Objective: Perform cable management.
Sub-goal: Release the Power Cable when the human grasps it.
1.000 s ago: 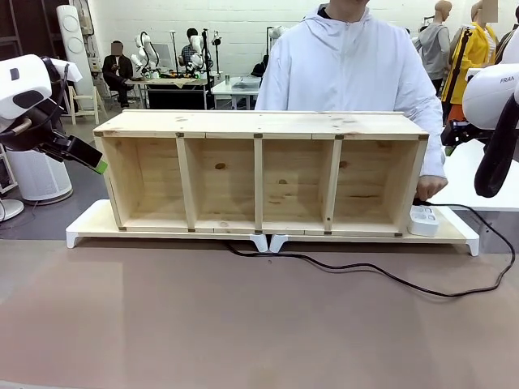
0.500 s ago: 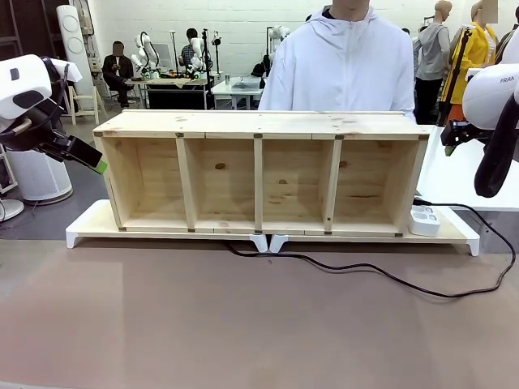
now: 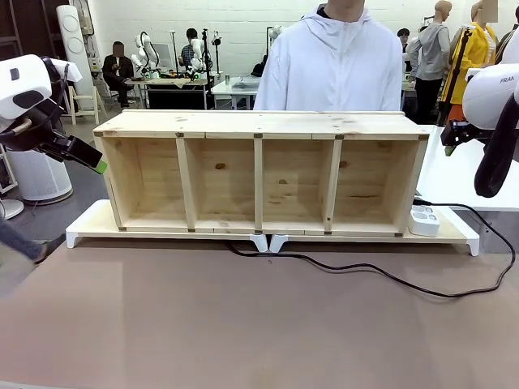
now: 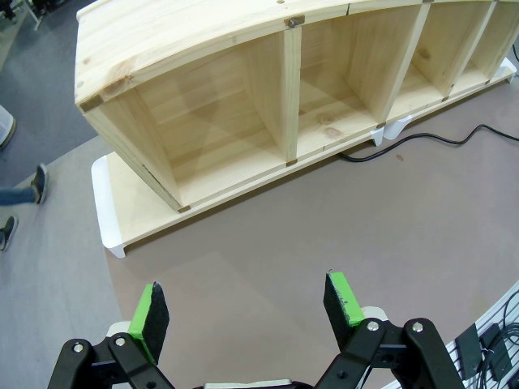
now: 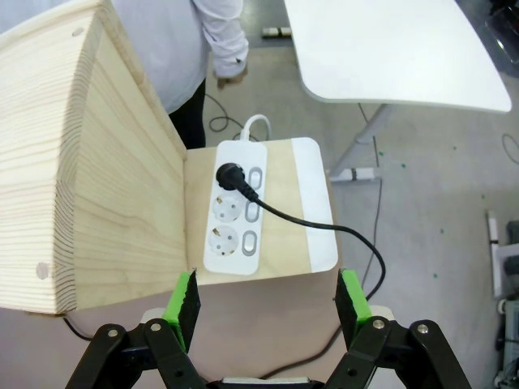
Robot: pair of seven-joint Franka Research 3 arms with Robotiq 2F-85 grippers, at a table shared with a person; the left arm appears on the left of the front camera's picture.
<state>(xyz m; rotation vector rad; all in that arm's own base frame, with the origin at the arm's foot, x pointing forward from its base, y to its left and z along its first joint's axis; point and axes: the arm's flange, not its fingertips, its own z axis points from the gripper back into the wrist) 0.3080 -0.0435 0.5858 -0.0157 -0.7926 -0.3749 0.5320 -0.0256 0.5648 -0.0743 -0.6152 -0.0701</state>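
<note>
Barely begun — the cable (image 3: 381, 274) sprawls loose across the counter (image 3: 243, 324), plugged into the power strip (image 5: 237, 207); both grippers' fingers (image 4: 147, 310) gape, empty.

Cable (image 3: 381, 274) before shelf (image 3: 259, 170) (plugged into strip (image 5: 237, 207) at right)
</note>
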